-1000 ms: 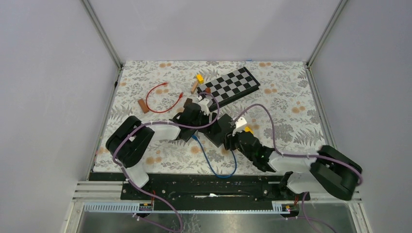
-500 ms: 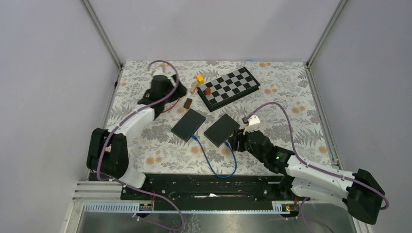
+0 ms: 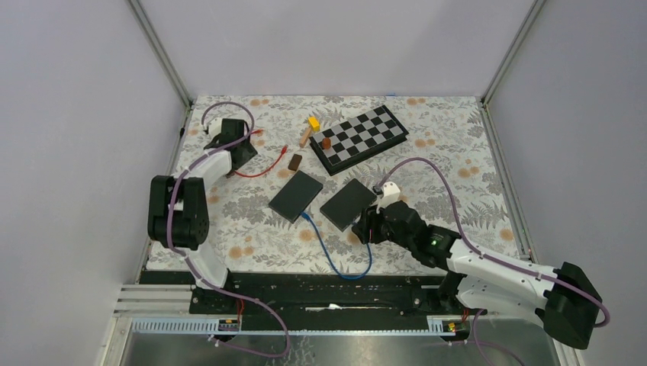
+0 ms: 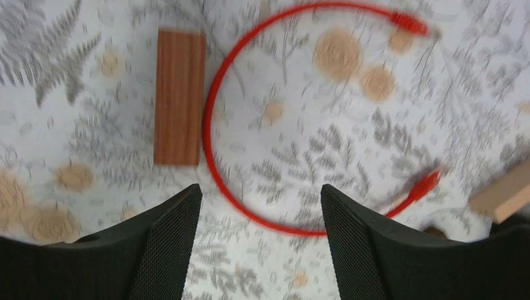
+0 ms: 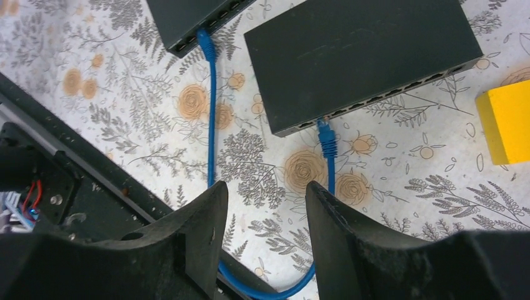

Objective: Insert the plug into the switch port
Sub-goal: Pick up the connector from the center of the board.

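Two black switches [image 3: 296,196] [image 3: 348,203] lie side by side mid-table, joined by a blue cable [image 3: 339,263]. In the right wrist view one blue plug [image 5: 205,40] sits in the left switch [image 5: 187,19]. The other blue plug [image 5: 325,134] meets the port row of the right switch [image 5: 362,56]. My right gripper [image 5: 265,194] hovers open just short of that plug, holding nothing. A loose red cable [image 4: 215,162] with red plugs [image 4: 409,22] [image 4: 428,182] lies at the far left. My left gripper [image 4: 259,194] hangs open over its loop.
A chessboard [image 3: 360,137] lies at the back with a yellow block [image 3: 313,122] and small wooden pieces beside it. A brown wooden block [image 4: 180,97] lies next to the red loop. Another yellow block [image 5: 506,122] is right of the right switch. A black rail [image 5: 75,187] edges the table's near side.
My left arm has swung away from the switches to the far left, over the red cable. My right gripper has stayed by the right switch, shifting slightly.
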Robot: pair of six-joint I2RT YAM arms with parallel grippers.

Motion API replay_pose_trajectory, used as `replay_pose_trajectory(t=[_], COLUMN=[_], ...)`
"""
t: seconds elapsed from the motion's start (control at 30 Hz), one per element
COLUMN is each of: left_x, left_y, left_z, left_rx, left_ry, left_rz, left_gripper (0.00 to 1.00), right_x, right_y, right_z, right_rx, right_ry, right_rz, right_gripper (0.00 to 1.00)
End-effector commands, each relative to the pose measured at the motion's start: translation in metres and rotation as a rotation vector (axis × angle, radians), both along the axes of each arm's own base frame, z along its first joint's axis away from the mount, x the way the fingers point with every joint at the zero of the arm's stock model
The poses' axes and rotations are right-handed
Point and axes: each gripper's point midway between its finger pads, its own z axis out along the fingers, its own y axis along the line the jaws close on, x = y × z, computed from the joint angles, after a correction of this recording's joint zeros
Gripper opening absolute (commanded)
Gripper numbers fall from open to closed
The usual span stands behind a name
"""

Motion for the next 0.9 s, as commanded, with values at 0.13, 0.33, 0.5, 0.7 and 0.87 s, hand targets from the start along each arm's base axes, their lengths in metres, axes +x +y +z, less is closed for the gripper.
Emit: replay_pose_trajectory(t=[0.13, 0.33, 0.5, 0.7, 0.87], left_x=[0.081, 0.107, 0.101, 0.094, 0.086], left_y=[0.042, 0.047, 0.051, 0.060, 0.061], left_z=[0.039, 0.002, -0.017, -0.038, -0.064], left_rx=[0.098, 0.027, 0.062, 0.119, 0.125], left_ry=[-0.088, -0.018, 0.061, 0.136, 0.239], left_rz=[0.000, -0.147, -0.207, -0.247, -0.281], left_gripper=[0.66, 0.63, 0.68, 0.71, 0.60], right_x=[-0.018, -0.022, -0.028, -0.033, -0.033], right_y=[0.008, 0.009, 0.018, 0.021, 0.019], right_z=[0.015, 0.005, 0.003, 0.004, 0.011], right_rx=[0.054, 0.032, 0.069, 0.088, 0.109], right_ry=[0.039, 0.039, 0.046, 0.052, 0.032], right_rz=[0.090, 0.126, 0.176, 0.213, 0.206], right_gripper=[0.55, 0.56, 0.56, 0.56, 0.56])
